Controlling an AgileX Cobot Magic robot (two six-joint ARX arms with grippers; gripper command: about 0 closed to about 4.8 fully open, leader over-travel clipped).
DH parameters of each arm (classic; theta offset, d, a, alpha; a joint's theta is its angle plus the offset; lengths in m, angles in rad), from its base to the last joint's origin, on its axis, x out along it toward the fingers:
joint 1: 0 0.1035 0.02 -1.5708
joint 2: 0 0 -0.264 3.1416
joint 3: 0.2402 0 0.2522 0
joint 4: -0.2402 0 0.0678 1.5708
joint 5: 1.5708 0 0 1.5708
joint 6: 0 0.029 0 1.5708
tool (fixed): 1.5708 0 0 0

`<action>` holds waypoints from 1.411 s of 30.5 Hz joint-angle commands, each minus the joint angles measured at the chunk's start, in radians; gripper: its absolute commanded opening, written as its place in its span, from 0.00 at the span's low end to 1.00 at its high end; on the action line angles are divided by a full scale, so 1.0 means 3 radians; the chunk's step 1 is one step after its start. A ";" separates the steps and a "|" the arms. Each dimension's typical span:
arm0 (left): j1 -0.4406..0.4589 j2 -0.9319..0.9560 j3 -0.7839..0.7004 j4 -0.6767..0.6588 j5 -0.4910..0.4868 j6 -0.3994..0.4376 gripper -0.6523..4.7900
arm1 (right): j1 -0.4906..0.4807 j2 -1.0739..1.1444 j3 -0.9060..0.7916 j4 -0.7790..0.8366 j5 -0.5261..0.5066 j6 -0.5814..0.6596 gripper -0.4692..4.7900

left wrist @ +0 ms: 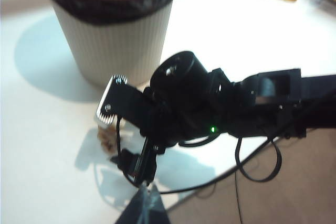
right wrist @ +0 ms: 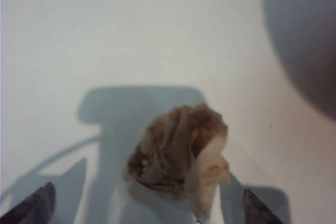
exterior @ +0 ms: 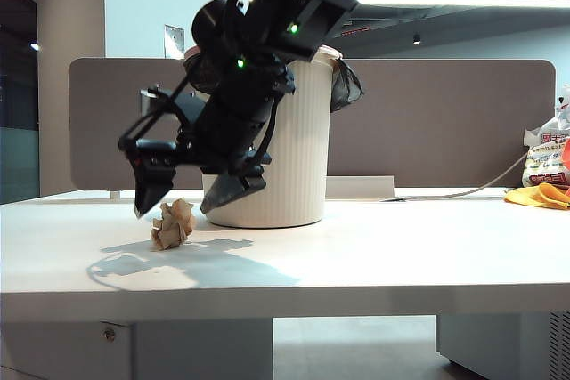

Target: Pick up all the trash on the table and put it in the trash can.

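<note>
A crumpled brown paper ball (exterior: 173, 223) is lying on the white counter (exterior: 374, 255), just in front of the trash can (exterior: 285, 144) and toward its left side. The right tool (exterior: 187, 200) is hanging spread wide over the ball, one fingertip on each side, neither touching it. Behind it, the trash can is standing upright, more brown paper showing inside its rim. The left tool (left wrist: 146, 206) is closed, held up nearer than the trash can.
</note>
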 commanded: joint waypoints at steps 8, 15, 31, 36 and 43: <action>-0.0003 -0.0013 -0.0196 -0.0025 0.0173 -0.0028 0.11 | -0.0058 0.0170 0.0022 0.0453 0.0003 -0.0004 0.82; -0.0003 -0.0014 -0.0201 0.0022 0.0170 -0.0061 0.11 | -0.0065 0.0114 0.0022 0.0347 0.0000 -0.0006 0.13; -0.0003 -0.0017 -0.0195 0.0912 0.0170 -0.0062 0.11 | -0.0067 -0.1555 0.0022 -0.0020 0.0018 -0.0245 0.08; -0.0001 -0.0003 -0.0195 0.1418 0.0167 -0.0125 0.11 | -0.0165 -0.2098 0.0195 -0.0118 0.0209 -0.0249 0.08; -0.0003 0.0373 0.0062 0.1710 0.0184 -0.0159 0.11 | -0.0605 -0.1998 0.1076 -0.0504 0.0123 -0.0244 0.08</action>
